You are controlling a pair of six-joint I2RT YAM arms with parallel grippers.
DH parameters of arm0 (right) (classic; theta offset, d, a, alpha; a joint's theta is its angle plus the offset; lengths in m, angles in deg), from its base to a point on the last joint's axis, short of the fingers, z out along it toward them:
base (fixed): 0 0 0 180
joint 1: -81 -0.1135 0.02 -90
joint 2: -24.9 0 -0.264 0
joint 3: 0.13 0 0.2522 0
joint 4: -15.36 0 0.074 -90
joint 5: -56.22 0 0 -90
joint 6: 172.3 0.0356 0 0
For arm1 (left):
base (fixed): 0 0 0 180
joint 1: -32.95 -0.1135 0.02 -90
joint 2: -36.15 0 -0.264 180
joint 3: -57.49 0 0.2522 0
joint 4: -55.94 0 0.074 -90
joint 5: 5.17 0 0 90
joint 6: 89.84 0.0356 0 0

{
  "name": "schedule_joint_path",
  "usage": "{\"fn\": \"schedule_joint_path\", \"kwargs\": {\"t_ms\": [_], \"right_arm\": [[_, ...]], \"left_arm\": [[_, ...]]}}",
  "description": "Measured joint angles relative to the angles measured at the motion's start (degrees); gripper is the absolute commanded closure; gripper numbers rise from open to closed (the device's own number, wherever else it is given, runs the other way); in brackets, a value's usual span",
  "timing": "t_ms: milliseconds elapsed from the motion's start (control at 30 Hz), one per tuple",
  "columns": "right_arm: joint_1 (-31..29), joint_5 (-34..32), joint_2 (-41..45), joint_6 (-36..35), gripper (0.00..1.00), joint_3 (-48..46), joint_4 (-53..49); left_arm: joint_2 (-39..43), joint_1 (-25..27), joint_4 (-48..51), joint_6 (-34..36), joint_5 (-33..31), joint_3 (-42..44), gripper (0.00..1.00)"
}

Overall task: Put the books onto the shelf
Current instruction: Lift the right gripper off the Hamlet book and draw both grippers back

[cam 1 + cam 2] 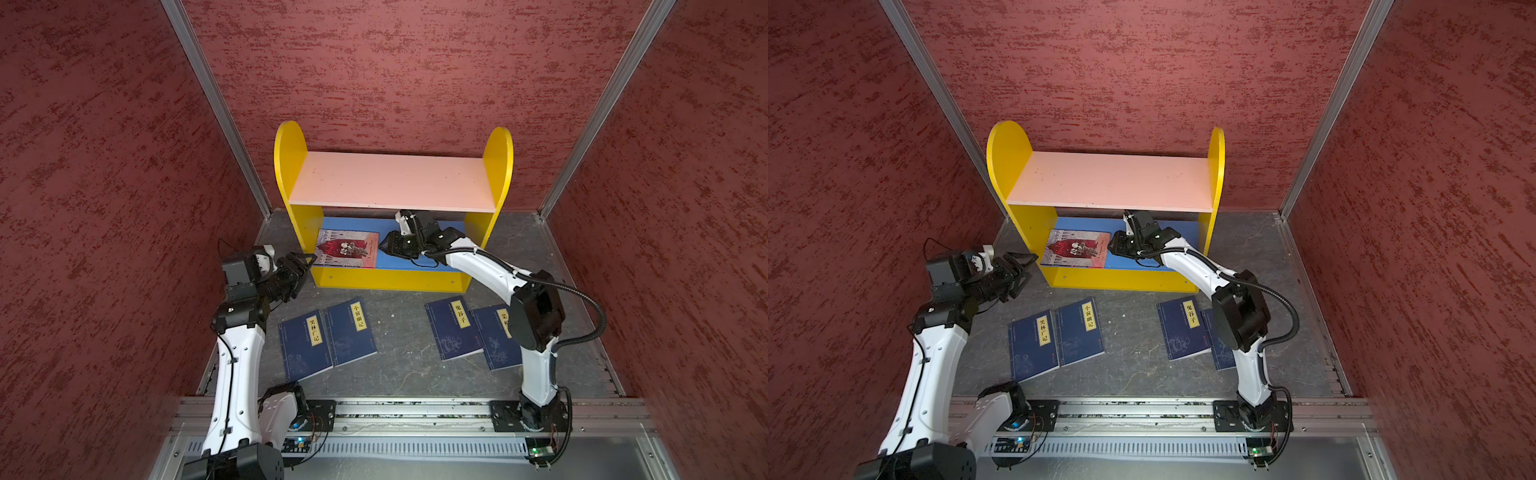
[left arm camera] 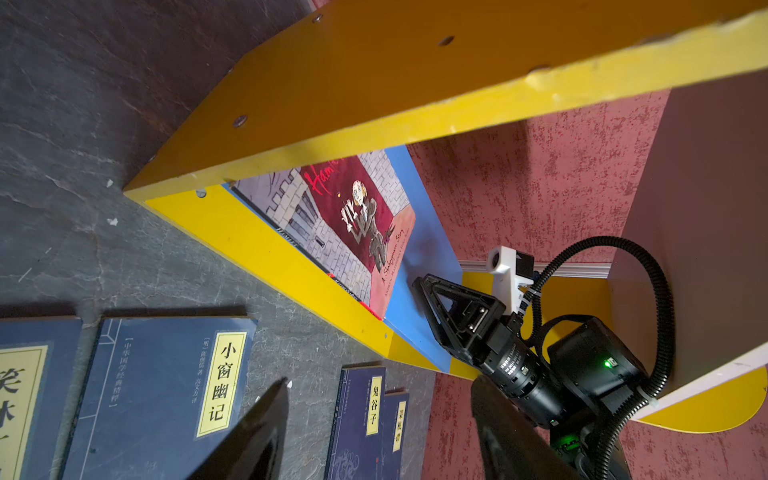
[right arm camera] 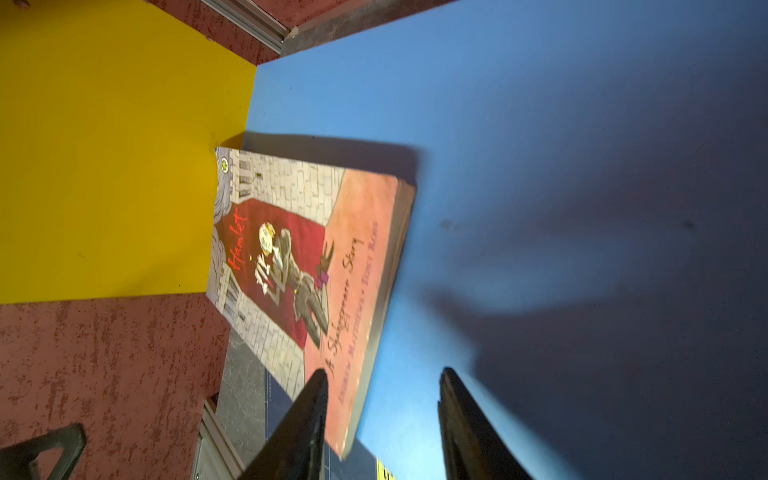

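The red book (image 1: 347, 248) (image 3: 307, 266) lies flat at the left end of the shelf's (image 1: 291, 166) blue lower board (image 3: 498, 145), one corner past the front edge. My right gripper (image 1: 384, 245) (image 3: 382, 372) is under the pink upper board, just right of that book. It is open, both fingers over the blue board and the book's edge outside the gap. Several navy books with yellow labels lie on the floor in two pairs (image 1: 328, 338) (image 1: 473, 334). My left gripper (image 1: 305, 259) (image 2: 380, 386) hangs open and empty by the shelf's front left corner.
Red textured walls (image 1: 104, 208) close in the sides and back. The shelf stands against the back wall on a dark grey floor (image 1: 399, 365). The right arm's elbow (image 1: 536, 316) hangs over the rightmost navy book. An aluminium rail (image 1: 415, 415) carries both arm bases at the front.
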Motion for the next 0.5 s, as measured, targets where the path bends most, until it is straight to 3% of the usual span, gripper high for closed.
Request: {"fn": "schedule_joint_path", "kwargs": {"t_ms": [500], "right_arm": [[-2.8,7.6,12.5,2.6,0.67,-19.0,10.4]], "left_arm": [[-0.1,0.7,0.2,4.9,1.9,2.7,0.29]]}}
